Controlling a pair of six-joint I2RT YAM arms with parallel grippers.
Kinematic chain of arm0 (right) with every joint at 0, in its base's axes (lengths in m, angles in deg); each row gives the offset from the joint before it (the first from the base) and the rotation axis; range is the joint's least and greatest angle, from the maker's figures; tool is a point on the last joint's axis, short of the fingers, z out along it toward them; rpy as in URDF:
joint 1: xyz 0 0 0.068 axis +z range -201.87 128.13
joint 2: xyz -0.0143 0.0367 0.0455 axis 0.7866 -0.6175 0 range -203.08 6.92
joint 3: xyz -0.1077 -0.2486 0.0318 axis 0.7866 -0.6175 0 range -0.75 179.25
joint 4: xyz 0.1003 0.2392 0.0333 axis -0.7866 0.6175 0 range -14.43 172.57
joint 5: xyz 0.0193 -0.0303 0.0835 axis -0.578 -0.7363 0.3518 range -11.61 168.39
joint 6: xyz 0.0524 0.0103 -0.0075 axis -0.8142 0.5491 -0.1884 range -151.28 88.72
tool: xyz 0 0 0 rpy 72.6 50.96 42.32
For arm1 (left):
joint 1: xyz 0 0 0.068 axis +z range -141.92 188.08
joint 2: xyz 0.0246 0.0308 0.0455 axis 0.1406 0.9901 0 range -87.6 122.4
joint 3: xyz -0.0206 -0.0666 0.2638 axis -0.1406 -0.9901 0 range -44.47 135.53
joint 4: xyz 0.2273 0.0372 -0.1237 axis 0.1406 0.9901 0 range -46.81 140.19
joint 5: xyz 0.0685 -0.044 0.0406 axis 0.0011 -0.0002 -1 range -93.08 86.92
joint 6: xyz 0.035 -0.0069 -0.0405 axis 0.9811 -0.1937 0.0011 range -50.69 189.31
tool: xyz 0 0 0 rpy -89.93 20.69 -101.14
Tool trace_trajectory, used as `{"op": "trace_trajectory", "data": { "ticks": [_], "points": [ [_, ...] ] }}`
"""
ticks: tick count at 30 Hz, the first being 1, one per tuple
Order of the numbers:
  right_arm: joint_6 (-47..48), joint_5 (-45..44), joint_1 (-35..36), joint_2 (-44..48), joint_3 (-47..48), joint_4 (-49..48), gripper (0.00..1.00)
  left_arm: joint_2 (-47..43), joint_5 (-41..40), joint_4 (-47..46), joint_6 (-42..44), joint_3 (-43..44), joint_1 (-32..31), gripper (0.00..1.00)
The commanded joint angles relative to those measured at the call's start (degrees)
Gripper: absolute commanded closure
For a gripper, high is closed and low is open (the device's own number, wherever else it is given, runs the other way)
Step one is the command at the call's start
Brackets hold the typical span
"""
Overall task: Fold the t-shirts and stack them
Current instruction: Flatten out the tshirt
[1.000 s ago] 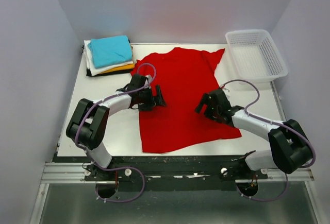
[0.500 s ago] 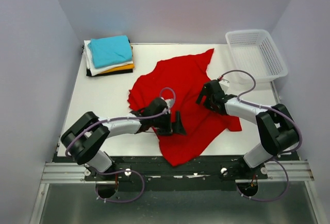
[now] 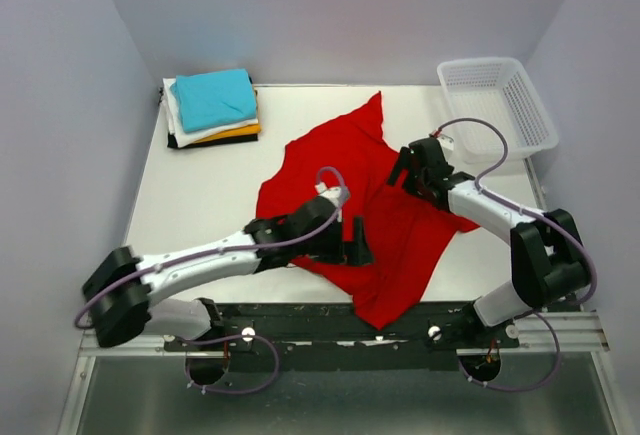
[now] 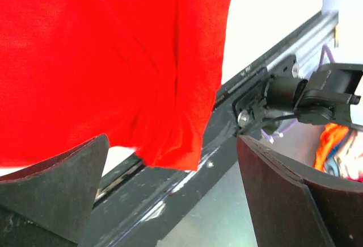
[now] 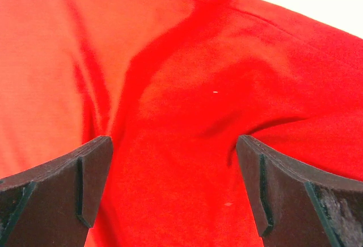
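Across the middle of the desk (image 3: 200, 195) lies the red shirt (image 3: 320, 165), rumpled. Its long axis slants from a far tip near the centre down to a corner that hangs past the near edge.

The left claw (image 3: 357, 245) is over the near half of the cloth, just above that hanging corner. Its wrist view shows the fingers spread wide with nothing between them. The right claw (image 3: 405, 168) is over the shirt's right margin, farther back. It too is wide and empty, with creased red cloth filling the gap. Whether either touches the cloth I cannot tell.

The shirt probably needs pulling back and spreading flat before any fold. For that the left arm is nearer the overhanging corner, and the right is nearer the far tip.

Counted, there is one loose red shirt. Four folded ones sit in a stack (image 3: 212, 105) at the far left corner, well apart from it: teal on top, then white, orange and black. One basket (image 3: 480, 62) stands at the far right.
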Motion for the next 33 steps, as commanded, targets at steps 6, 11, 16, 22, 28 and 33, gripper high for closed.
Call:
{"op": "trace_trajectory", "data": {
  "ticks": [6, 11, 16, 22, 28, 33],
  "points": [
    [4.4, 14.7, 6.3, 7.6, -1.8, -8.1, 0.00, -38.1, -25.1, 22.6, -10.4, -22.2, 14.5, 0.02],
    [3.4, 21.4, 10.1, 1.3, -0.5, -16.7, 0.00, -47.8, -16.7, 10.4, -8.4, -33.8, 26.9, 0.01],
    [0.9, 23.9, 11.8, -5.8, 0.9, -20.5, 0.00, -42.6, -14.2, 2.4, -7.7, -36.2, 34.1, 0.07],
    [-0.2, 19.8, 11.8, -8.1, 0.3, -19.1, 0.00, -33.6, -5.3, -1.5, -7.5, -36.3, 37.4, 0.53],
    [-0.5, 18.2, 11.8, -8.5, 0.0, -18.5, 0.00, -34.0, -4.2, -1.7, -8.2, -38.6, 37.5, 0.59],
    [-0.6, 15.8, 11.8, -9.2, 0.7, -17.2, 0.00, -33.4, -4.0, -3.7, -8.7, -40.2, 37.5, 0.71]
  ]
}}
